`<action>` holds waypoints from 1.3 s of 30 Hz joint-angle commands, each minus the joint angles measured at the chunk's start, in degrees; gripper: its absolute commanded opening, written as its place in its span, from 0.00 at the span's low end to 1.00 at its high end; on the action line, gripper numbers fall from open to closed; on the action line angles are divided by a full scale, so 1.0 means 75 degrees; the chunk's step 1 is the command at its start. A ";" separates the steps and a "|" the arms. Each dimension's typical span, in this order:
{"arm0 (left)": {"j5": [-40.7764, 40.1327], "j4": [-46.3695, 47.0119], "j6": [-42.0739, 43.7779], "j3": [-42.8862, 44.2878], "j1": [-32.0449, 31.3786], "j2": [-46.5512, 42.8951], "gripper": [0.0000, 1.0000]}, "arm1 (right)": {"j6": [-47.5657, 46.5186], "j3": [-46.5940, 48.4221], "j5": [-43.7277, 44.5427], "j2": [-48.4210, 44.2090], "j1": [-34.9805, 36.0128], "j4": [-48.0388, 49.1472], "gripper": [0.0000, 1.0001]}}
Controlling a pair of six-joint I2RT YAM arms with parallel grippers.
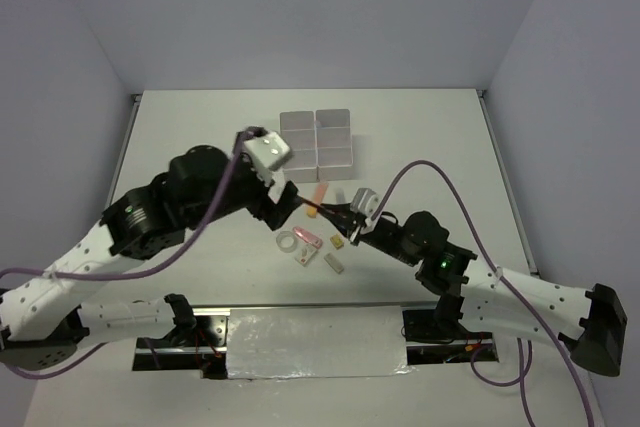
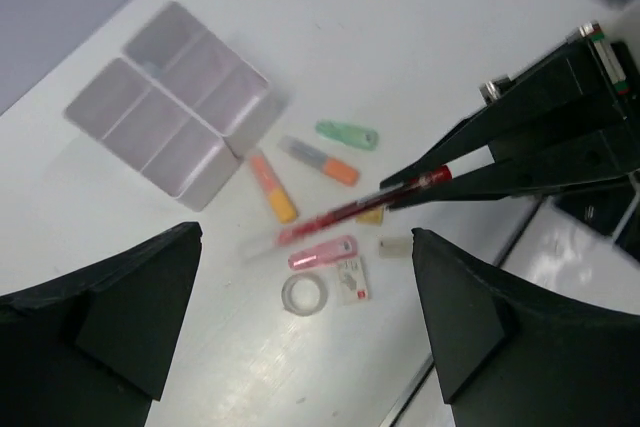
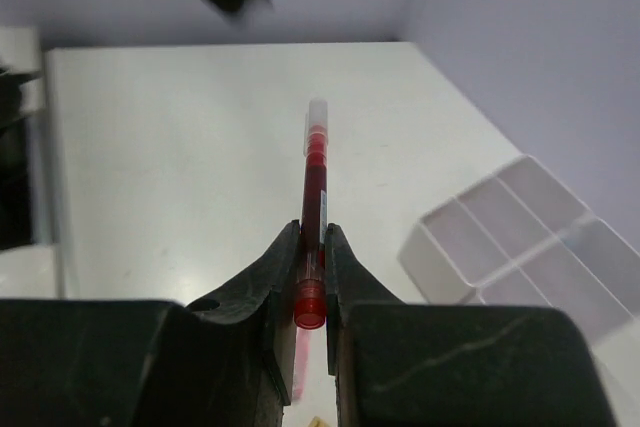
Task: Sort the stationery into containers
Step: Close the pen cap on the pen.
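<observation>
My right gripper point(image 3: 312, 247) is shut on a thin red pen point(image 3: 316, 182) and holds it level above the table; the pen also shows in the left wrist view point(image 2: 345, 211). The white six-box containers point(image 1: 317, 136) stand behind the items, and show in the left wrist view point(image 2: 170, 107) and to the right in the right wrist view point(image 3: 520, 237). My left gripper point(image 2: 305, 332) is open and empty, hovering above the clear tape ring point(image 2: 304, 293). An orange highlighter point(image 2: 272, 187), an orange-grey highlighter point(image 2: 320, 160) and a small green cutter point(image 2: 347, 134) lie near the containers.
A pink item point(image 2: 322, 253), a white card-like eraser point(image 2: 352, 279), a small pale eraser point(image 2: 395, 245) and a small yellow piece point(image 2: 370, 216) lie under the pen. The right gripper point(image 1: 335, 215) and left gripper point(image 1: 284, 205) are close together over the pile.
</observation>
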 commanded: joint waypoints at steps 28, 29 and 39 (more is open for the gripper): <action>-0.0266 1.0387 -0.5471 -0.5084 0.0009 -0.1917 0.94 | 0.0900 -0.0639 0.0696 0.0376 0.0058 0.6041 0.00; -0.0289 1.0550 -0.5424 -0.5096 0.0009 -0.1894 0.92 | 0.0935 -0.0627 0.0486 0.0388 0.0058 0.6041 0.00; 0.0027 1.0914 -0.5611 -0.5201 0.0009 -0.1624 0.75 | 0.0983 -0.0522 0.0448 0.0622 0.0152 0.6229 0.00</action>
